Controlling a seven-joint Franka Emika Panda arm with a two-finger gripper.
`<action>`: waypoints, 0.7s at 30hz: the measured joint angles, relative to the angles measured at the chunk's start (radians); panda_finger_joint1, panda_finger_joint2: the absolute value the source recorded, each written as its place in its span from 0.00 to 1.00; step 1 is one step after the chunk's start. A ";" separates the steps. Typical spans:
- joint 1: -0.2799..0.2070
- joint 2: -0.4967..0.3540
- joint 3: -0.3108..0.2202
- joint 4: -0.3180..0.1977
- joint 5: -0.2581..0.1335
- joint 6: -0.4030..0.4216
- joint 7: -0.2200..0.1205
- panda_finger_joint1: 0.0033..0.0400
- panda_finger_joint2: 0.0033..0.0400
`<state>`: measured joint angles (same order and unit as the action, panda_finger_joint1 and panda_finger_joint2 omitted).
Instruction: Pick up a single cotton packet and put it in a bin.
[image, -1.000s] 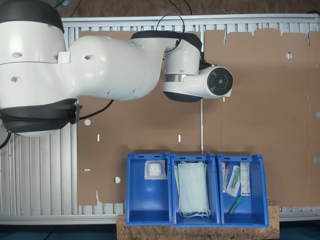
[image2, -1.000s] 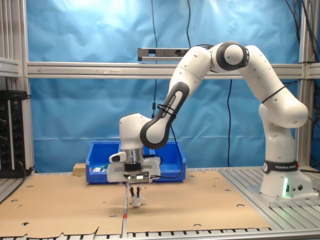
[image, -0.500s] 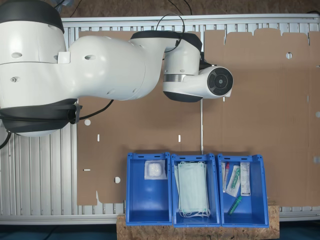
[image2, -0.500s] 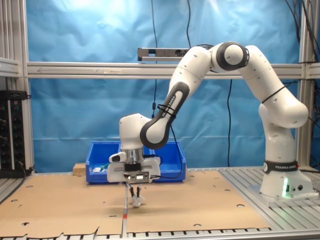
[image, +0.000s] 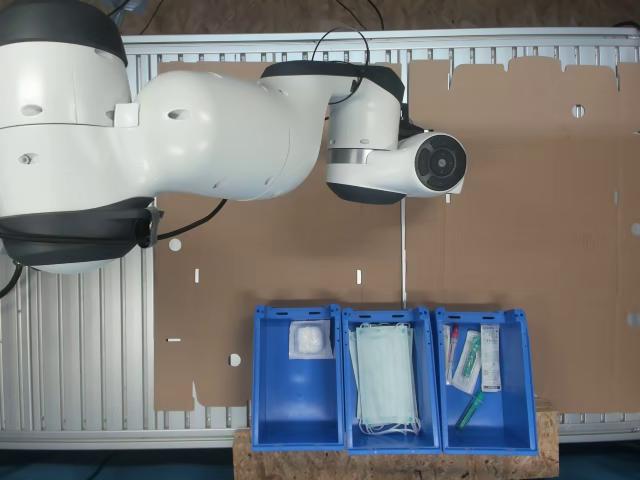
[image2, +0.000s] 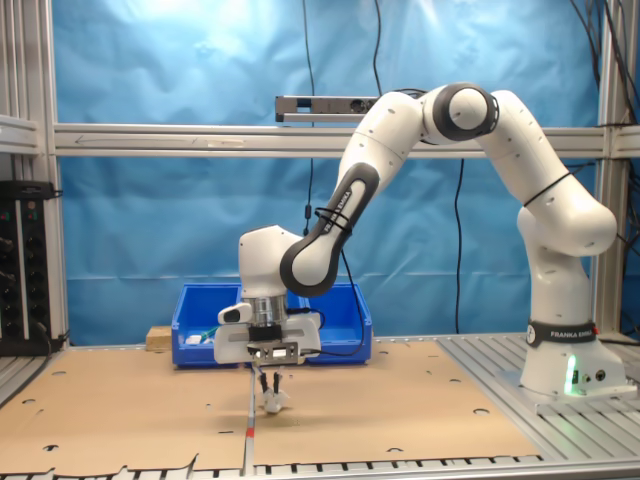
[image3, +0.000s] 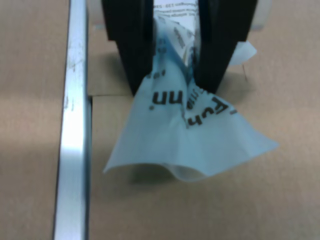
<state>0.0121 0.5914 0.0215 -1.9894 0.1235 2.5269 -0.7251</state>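
**Jaws clamped on cotton packet, low over the desk**

Closest to me, in the wrist view: my jaws are pinched onto the cotton packet (image3: 185, 130). My two black fingers (image3: 127, 45) press its upper part between them, and the crumpled clear film with dark print fans out below, hanging free. Under it lies brown cardboard (image3: 240, 210), and a metal rail (image3: 75, 125) runs along a gap in that cardboard beside the packet.

In the second exterior view, the gripper (image2: 268, 385) hangs just above the desk (image2: 120, 410) with the packet (image2: 272, 402) dangling as a small white lump, close to the cardboard surface; I cannot tell whether its lowest edge touches. The cardboard sheet has cut-outs and small holes, and slotted aluminium plate shows around its edges.

Further off, in the first exterior view, three blue bins stand side by side on a chipboard block (image: 395, 458) at the desk's edge. The bin (image: 297, 385) at the first exterior view's left holds one white cotton packet (image: 310, 340) near its far wall. The middle bin (image: 390, 385) holds pale green masks (image: 385, 378). The third bin (image: 487, 385) holds tube and syringe packs (image: 467, 362). All three are well apart from my jaws.

Room: blue curtain backdrop (image2: 150, 60), aluminium frame posts (image2: 30, 150), and a horizontal bar (image2: 180, 140).
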 joint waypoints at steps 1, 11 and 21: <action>0.000 -0.003 0.000 0.000 0.000 -0.003 0.000 0.07 0.07; 0.001 -0.100 0.000 -0.007 0.000 -0.054 0.000 0.07 0.07; 0.002 -0.243 0.000 -0.025 0.000 -0.103 0.000 0.07 0.07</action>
<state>0.0137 0.3488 0.0216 -2.0148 0.1235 2.4241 -0.7251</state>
